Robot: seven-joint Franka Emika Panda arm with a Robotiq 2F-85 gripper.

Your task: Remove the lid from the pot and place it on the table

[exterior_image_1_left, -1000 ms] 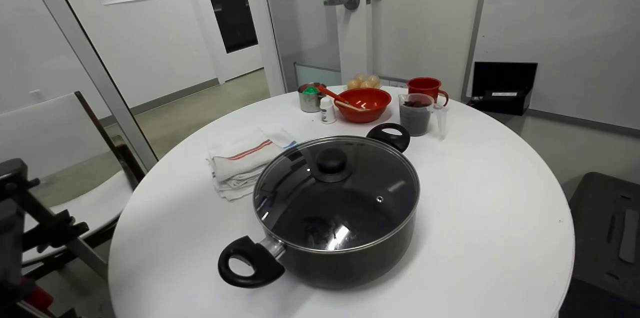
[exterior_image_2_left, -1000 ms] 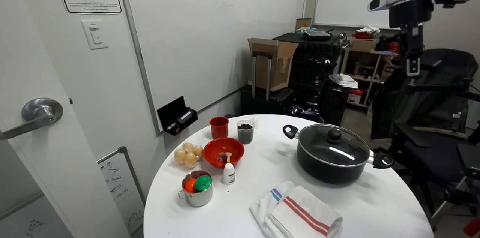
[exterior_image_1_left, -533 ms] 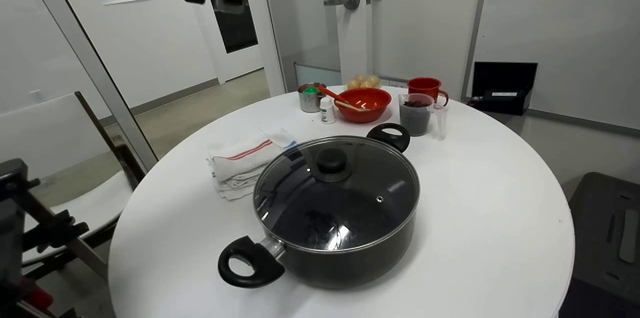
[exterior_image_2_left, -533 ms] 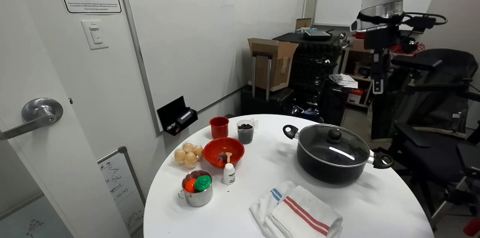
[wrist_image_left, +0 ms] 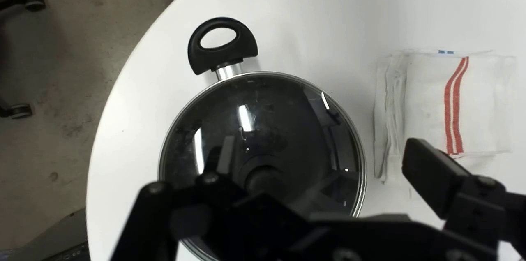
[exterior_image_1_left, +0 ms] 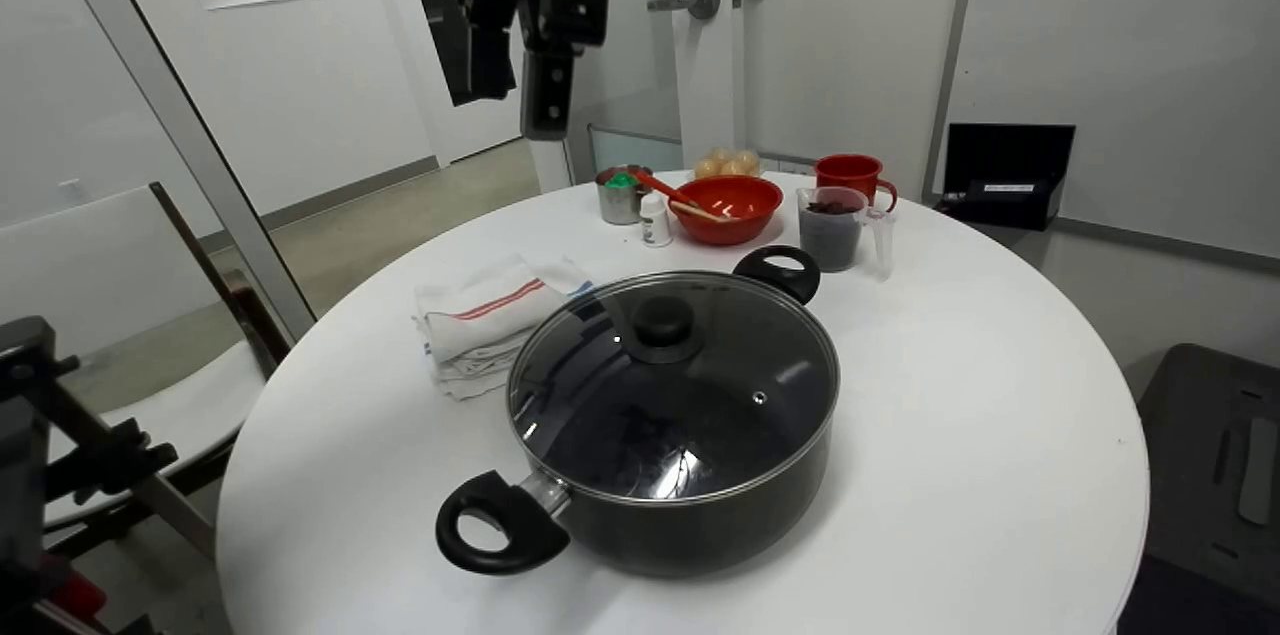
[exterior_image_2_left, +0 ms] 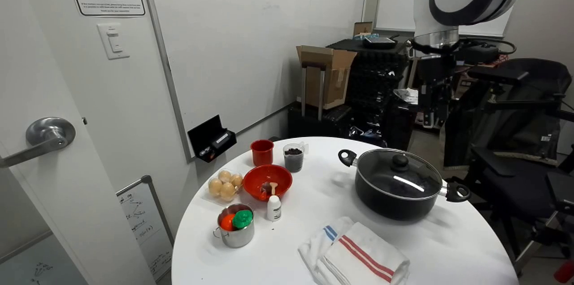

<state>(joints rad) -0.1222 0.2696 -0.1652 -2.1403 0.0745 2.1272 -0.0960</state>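
Note:
The black pot (exterior_image_1_left: 690,530) stands on the round white table (exterior_image_1_left: 985,435) with its two loop handles out to the sides. The glass lid (exterior_image_1_left: 690,425) sits flat on the pot, its dark knob (exterior_image_1_left: 664,320) at the centre; the lid also shows in an exterior view (exterior_image_2_left: 381,166). My gripper (exterior_image_1_left: 520,100) is open and empty, high above the table; it also shows in an exterior view (exterior_image_2_left: 435,119). In the wrist view my gripper (wrist_image_left: 322,160) spans part of the lid (wrist_image_left: 283,129) and the towel. The knob (wrist_image_left: 265,179) appears nearer the left finger, partly hidden by the gripper body.
A folded towel (exterior_image_2_left: 358,253) lies beside the pot. A red bowl (exterior_image_2_left: 255,181), a red mug (exterior_image_2_left: 262,152), a measuring cup (exterior_image_2_left: 293,161), eggs (exterior_image_2_left: 228,191), a white bottle (exterior_image_2_left: 274,208) and a steel cup (exterior_image_2_left: 237,235) stand further along the table.
My gripper has come into an exterior view from the top and moved lower and to the right there. In the other view it moved left and down. Pot and lid have not moved.

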